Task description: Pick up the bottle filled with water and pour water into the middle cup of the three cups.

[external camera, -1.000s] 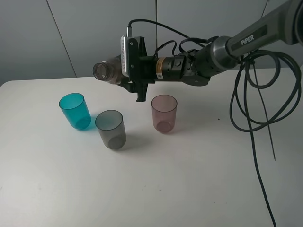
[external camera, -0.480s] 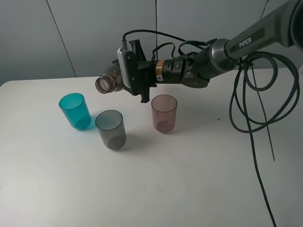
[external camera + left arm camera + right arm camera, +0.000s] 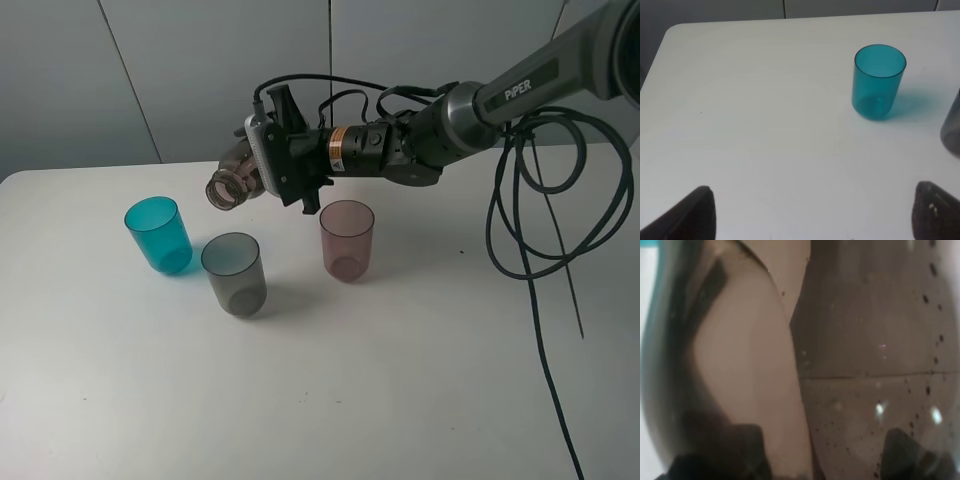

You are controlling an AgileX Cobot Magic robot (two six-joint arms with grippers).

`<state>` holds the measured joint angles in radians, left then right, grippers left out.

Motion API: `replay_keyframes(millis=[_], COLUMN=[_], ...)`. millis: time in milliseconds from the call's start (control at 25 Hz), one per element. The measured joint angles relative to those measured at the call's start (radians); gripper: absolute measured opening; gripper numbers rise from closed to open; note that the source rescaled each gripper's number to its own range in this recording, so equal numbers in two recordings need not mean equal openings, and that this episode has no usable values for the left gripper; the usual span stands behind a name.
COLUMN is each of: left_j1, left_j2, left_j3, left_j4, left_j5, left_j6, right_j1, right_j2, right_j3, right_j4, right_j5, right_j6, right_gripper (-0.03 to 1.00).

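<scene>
My right gripper is shut on the smoky brown-grey bottle and holds it tipped almost flat in the air, with the open mouth pointing left and slightly down. The mouth hangs above and behind the middle cup, a smoky grey tumbler. The teal cup stands to its left and the pinkish-mauve cup to its right. The bottle's wet wall fills the right wrist view. My left gripper is open and empty, well above the table near the teal cup. The grey cup's edge shows there too.
The white table carries only the three cups. Black cables hang from the right arm over the table's right side. A grey wall stands behind the table.
The right wrist has rolled and tipped the bottle further. Its mouth has dropped lower and swung a little toward the grey cup. The cups have not moved.
</scene>
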<state>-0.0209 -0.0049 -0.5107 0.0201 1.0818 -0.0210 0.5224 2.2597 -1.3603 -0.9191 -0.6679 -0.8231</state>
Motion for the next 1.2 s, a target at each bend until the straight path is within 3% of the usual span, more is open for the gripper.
replay_keyframes(millis=[1200], left_j1=[0.0], left_j2=[0.0], left_j3=[0.0], left_j4=[0.0], left_j5=[0.0], left_j6=[0.002], right_j1=[0.0], right_j2=[0.0], right_j3=[0.0], right_j4=[-0.006], right_j5=[0.0], right_j6=[-0.263], right_gripper=[0.0])
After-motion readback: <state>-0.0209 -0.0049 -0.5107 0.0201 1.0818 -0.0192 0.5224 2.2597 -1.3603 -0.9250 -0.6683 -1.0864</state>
